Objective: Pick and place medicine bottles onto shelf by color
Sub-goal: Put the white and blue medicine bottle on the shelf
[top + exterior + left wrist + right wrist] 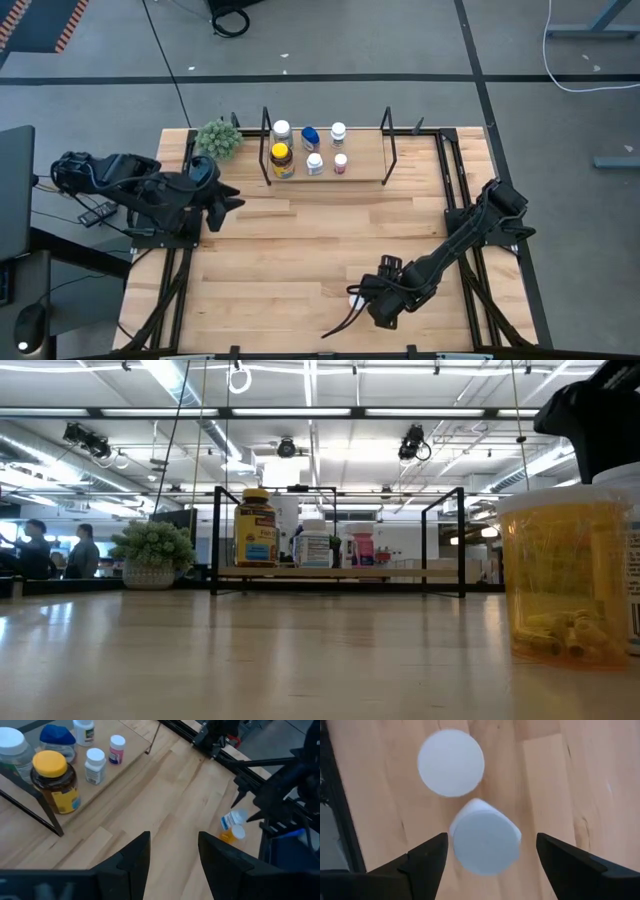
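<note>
A level view across a pale wooden tabletop (250,660). In the middle distance stands a low light-wood shelf with thin black wire uprights (340,572), holding an amber bottle with a yellow cap (256,528), a white bottle (313,548) and a smaller pink-labelled one (361,548). A green fuzzy plant ball (152,552) sits beside the shelf. Close by, a translucent yellow bottle (565,575) looms large.

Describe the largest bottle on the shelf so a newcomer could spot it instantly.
Find the low wooden shelf with black wire ends at the table's far edge. At its end nearest the green plant ball, in the front row, stands the amber bottle. Its yellow cap and dark body set it apart from the smaller, mostly white bottles around it.
</note>
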`<state>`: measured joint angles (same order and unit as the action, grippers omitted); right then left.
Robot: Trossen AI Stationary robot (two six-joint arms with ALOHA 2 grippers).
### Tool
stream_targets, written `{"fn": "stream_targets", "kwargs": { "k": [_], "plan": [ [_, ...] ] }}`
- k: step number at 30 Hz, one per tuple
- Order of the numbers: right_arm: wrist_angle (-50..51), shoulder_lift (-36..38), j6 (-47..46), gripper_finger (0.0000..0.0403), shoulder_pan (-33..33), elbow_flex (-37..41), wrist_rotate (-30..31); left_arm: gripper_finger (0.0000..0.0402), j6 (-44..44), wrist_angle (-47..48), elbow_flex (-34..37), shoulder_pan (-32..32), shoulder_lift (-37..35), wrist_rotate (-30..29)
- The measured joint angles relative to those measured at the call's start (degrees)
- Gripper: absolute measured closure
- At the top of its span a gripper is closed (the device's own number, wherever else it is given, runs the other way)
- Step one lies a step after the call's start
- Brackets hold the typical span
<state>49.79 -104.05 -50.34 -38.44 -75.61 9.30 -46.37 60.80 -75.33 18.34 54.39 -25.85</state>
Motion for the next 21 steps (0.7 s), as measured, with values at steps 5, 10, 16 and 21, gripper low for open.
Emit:
{"fn": "stream_targets", "kwargs": {
  "k": [5,10,16,21],
  "plan": [
    [-0.24,0.02,1.08,0.0094,0.07,-0.02,0.75,0.023,-0.88,0.01,0.0,0.92,0.02,-0.07],
    [-0.29,0.02,1.21,0.0114,0.07,-0.02,0.68,0.023,-1.0,0.1,0.0,0.92,0.89,-0.51],
    [-0.3,0.02,1.12,0.016,0.04,-0.02,0.58,0.023,-0.75,0.27,-0.01,0.92,2.63,-1.09],
    [-0.22,0.02,1.56,0.0196,0.04,-0.02,0.44,0.023,-0.41,0.25,-0.02,0.92,4.76,-1.09]
  ]
}}
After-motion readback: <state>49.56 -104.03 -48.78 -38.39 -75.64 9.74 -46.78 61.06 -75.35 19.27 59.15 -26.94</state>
